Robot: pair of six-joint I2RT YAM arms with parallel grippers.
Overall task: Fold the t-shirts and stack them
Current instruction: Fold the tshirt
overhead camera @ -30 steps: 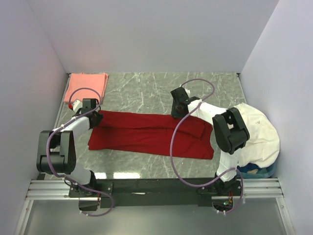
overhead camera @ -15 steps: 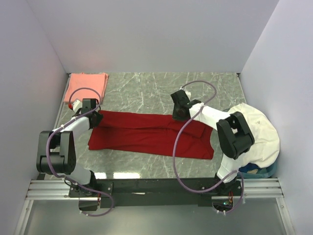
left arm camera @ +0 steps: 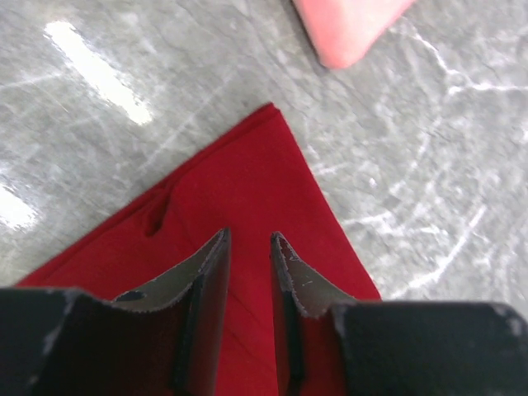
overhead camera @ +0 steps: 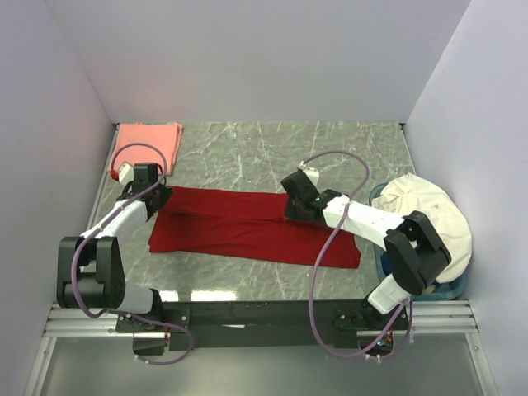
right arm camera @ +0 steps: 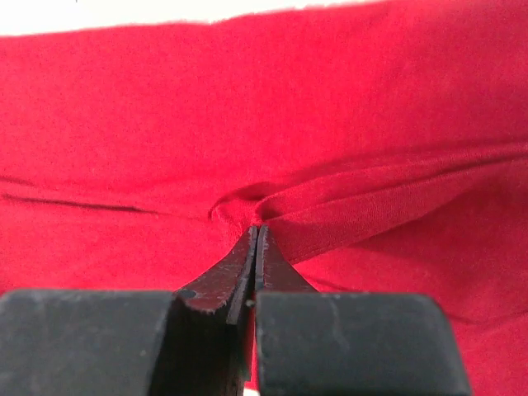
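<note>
The deep red t-shirt (overhead camera: pixel 247 227) lies folded into a long strip across the table's middle. The salmon-pink t-shirt (overhead camera: pixel 147 144) lies folded in the far left corner. My left gripper (overhead camera: pixel 159 200) hovers over the red shirt's far left corner, its jaws a little apart with flat red cloth (left arm camera: pixel 239 181) beneath and nothing pinched; the pink shirt's corner (left arm camera: pixel 346 29) shows beyond. My right gripper (overhead camera: pixel 295 210) sits on the red shirt right of centre. In the right wrist view that gripper (right arm camera: pixel 256 229) is shut, and a fold of red cloth (right arm camera: pixel 247 107) puckers at its tips.
A heap of white cloth (overhead camera: pixel 429 223) fills a blue basket (overhead camera: pixel 445 290) at the right edge, close to the right arm's elbow. Grey walls close in the marbled table (overhead camera: pixel 272 148) on the left, far and right sides.
The right gripper has slid left and nearer along the red shirt and closed on a fold of it. The left gripper has shifted slightly towards the far side.
</note>
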